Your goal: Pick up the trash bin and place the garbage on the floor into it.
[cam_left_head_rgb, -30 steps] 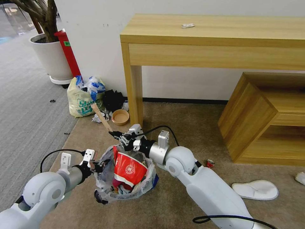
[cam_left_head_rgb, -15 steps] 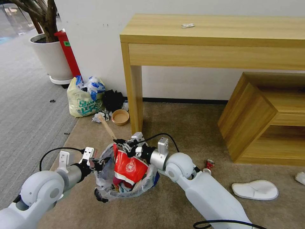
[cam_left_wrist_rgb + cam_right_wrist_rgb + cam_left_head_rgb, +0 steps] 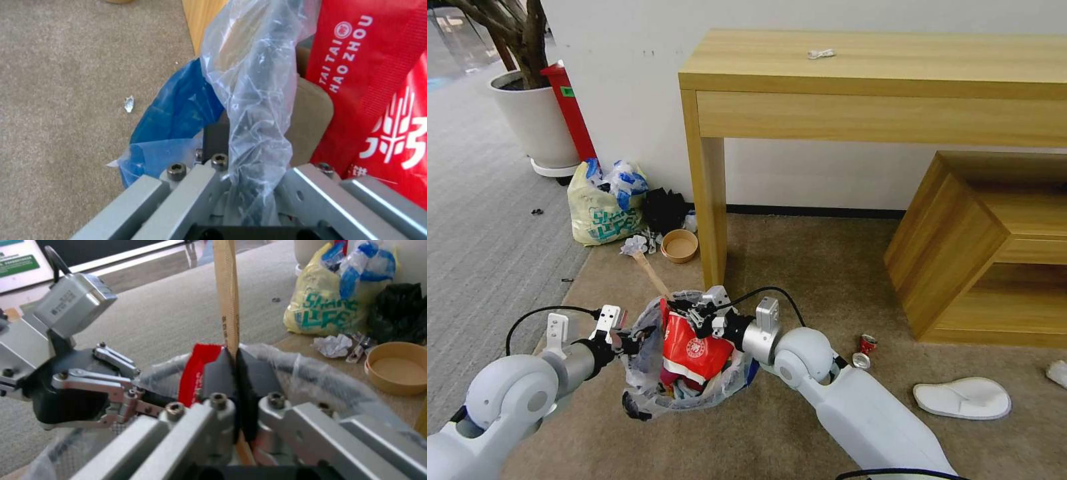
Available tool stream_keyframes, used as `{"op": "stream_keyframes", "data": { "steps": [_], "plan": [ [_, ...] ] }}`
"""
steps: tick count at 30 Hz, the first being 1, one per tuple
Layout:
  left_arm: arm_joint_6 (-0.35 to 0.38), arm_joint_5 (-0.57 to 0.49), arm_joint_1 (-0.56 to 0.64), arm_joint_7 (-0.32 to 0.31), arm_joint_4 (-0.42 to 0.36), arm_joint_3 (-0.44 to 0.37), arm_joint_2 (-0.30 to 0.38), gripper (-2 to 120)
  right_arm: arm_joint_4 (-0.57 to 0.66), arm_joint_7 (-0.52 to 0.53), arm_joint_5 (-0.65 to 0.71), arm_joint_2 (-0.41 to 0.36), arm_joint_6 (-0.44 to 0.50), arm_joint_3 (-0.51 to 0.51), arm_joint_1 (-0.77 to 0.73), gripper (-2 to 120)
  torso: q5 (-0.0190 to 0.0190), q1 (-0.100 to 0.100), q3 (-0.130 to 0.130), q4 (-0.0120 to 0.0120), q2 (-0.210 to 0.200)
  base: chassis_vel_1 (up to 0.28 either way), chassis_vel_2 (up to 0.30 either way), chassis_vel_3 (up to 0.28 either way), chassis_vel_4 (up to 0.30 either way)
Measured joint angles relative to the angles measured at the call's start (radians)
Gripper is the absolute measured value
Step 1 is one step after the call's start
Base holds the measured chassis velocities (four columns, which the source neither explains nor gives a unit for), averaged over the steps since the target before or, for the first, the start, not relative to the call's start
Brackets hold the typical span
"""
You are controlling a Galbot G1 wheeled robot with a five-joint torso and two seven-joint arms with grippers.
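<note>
The left gripper [image 3: 630, 338] pinches the trash bin [image 3: 684, 393] rim above the floor [image 3: 800, 280], while right gripper [image 3: 684, 308] jaws clamp a flat stick [image 3: 650, 273] that may snag the liner

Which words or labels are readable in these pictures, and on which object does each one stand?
"TAI TAI HAOZHOU": red paper packaging inside the trash bin.
"SHARE LIFE": yellowish plastic bag beside the wall.
Small print on the flat wooden stick in the right gripper: too blurred.
Label on a grey module: unreadable.
</note>
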Motion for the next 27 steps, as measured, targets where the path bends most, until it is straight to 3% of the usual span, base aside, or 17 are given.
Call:
{"op": "stream_keyframes", "data": {
  "steps": [2, 8, 13, 14, 17, 22, 27],
  "plan": [
    [0.000, 0.000, 0.000, 0.000, 0.001, 0.001, -0.001, 0, 0.004, 0.001, -0.001, 0.000, 0.000, -0.001, 0.000, 7, 0.0000, 0.000, 0.000, 0.0000, 0.000, 0.000, 0.000, 0.000, 0.000],
    [0.000, 0.003, -0.007, 0.000, 0.021, -0.001, -0.001, 0, 0.035, 0.021, -0.007, -0.018, 0.009, -0.002, -0.013, 34, 0.0000, 0.000, 0.000, 0.0000, 0.000, 0.000, 0.000, 0.000, 0.000],
    [0.000, 0.003, -0.008, 0.000, 0.023, -0.003, -0.001, 0, 0.032, 0.025, -0.017, -0.025, 0.022, 0.001, -0.026, 46, 0.0000, 0.000, 0.000, 0.0000, 0.000, 0.000, 0.000, 0.000, 0.000],
    [0.000, 0.003, -0.008, 0.000, 0.023, -0.003, -0.001, 0, 0.032, 0.027, -0.020, -0.027, 0.027, 0.002, -0.030, 60, 0.0000, 0.000, 0.000, 0.0000, 0.000, 0.000, 0.000, 0.000, 0.000],
    [0.000, 0.004, -0.008, 0.000, 0.025, -0.003, -0.002, 0, 0.036, 0.033, -0.020, -0.029, 0.030, 0.003, -0.032, 67, 0.0001, 0.000, 0.000, 0.0000, 0.000, 0.000, 0.000, 0.000, 0.000],
    [0.000, 0.008, -0.007, -0.001, 0.035, -0.007, -0.005, 0, 0.070, 0.061, -0.018, -0.035, 0.032, 0.013, -0.032, 93, 0.0001, 0.000, 0.000, 0.0000, 0.000, 0.000, 0.000, 0.000, 0.000],
    [0.000, 0.015, -0.006, -0.001, 0.049, -0.013, -0.009, 0, 0.107, 0.081, -0.014, -0.049, 0.032, 0.028, -0.033, 100, 0.0000, 0.000, 0.000, 0.0000, 0.000, 0.000, 0.000, 0.000, 0.000]
  ]
}}
